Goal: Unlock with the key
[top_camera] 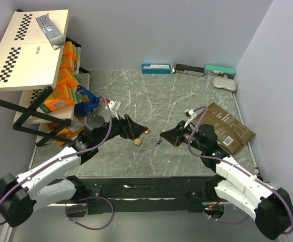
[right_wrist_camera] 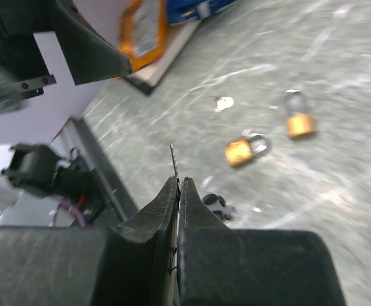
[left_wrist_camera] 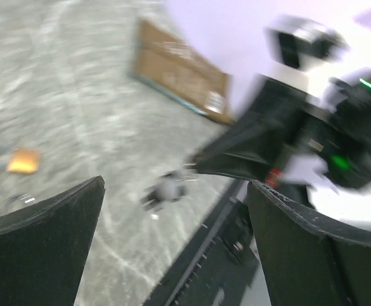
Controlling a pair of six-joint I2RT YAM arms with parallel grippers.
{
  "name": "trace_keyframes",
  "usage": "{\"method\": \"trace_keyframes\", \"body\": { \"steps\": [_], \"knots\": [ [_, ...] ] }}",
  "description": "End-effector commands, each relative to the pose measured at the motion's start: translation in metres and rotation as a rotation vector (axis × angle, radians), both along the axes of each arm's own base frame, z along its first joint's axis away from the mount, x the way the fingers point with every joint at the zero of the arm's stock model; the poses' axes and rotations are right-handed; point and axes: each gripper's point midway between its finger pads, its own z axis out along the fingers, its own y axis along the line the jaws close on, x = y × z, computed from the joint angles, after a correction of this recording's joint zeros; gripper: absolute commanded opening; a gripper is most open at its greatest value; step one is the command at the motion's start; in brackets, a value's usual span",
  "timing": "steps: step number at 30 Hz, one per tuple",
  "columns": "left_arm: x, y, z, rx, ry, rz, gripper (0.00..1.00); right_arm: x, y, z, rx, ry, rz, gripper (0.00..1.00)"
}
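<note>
I am looking down at a grey marbled tabletop (top_camera: 187, 96) with both arms reaching toward the middle of the frame. At the upper left stands a white shelf rack (top_camera: 15, 75). Its lower shelves are packed with orange snack packets (top_camera: 66, 75) and one blue packet (top_camera: 87, 101), and a silver-and-blue pouch (top_camera: 51, 30) lies on its top board. A flat brown cardboard package (top_camera: 227, 128) lies at the right.

The right claw (top_camera: 162, 136) is clenched on a thin silver metal key (right_wrist_camera: 173, 159). In the right wrist view I see the key edge-on, a sliver held between the fingertips, its long axis running up toward the top of the frame. In the overhead view this claw points left, toward the other arm.

The left claw (top_camera: 130, 127) is released, its jaws spread wide and holding nothing.

Two brass padlocks lie flat on the tabletop. The nearer brass padlock (right_wrist_camera: 240, 151) has its shackle toward the upper right. The farther brass padlock (right_wrist_camera: 299, 121) has its shackle toward the left. A small silver key ring (right_wrist_camera: 222, 102) lies apart from them, at their upper left.
</note>
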Motion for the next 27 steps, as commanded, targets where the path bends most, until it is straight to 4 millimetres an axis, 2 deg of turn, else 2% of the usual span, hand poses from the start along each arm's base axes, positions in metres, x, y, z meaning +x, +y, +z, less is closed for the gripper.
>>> {"method": "trace_keyframes", "body": {
  "steps": [1, 2, 8, 11, 13, 14, 16, 17, 22, 27],
  "knots": [
    [0.035, 0.011, -0.032, 0.062, 0.194, 0.224, 0.99, 0.005, -0.025, -0.001, -0.006, -0.006, -0.093, 0.00],
    [0.040, 0.008, -0.045, 0.080, 0.237, 0.235, 0.99, 0.006, -0.031, 0.002, -0.006, -0.023, -0.122, 0.00],
    [0.061, -0.016, -0.087, 0.133, 0.406, 0.255, 0.99, -0.005, -0.046, -0.004, -0.057, -0.040, -0.165, 0.00],
    [0.073, -0.023, -0.110, 0.212, 0.463, 0.275, 0.99, -0.009, -0.052, -0.006, -0.065, -0.045, -0.182, 0.00],
    [0.081, -0.024, -0.116, 0.238, 0.466, 0.295, 0.99, -0.012, -0.054, -0.005, -0.061, -0.058, -0.185, 0.00],
    [0.083, -0.025, -0.128, 0.266, 0.485, 0.301, 0.99, -0.013, -0.055, -0.006, -0.062, -0.059, -0.187, 0.00],
    [0.089, -0.028, -0.132, 0.293, 0.495, 0.305, 0.99, -0.015, -0.056, -0.007, -0.061, -0.056, -0.187, 0.00],
    [0.090, -0.026, -0.146, 0.335, 0.521, 0.316, 0.99, -0.017, -0.056, -0.006, -0.057, -0.063, -0.186, 0.00],
    [0.095, -0.030, -0.160, 0.353, 0.557, 0.325, 0.99, -0.020, -0.058, -0.004, -0.055, -0.079, -0.188, 0.00],
    [0.095, -0.034, -0.184, 0.379, 0.610, 0.324, 0.99, -0.022, -0.057, -0.002, -0.048, -0.082, -0.175, 0.00]
  ]
}}
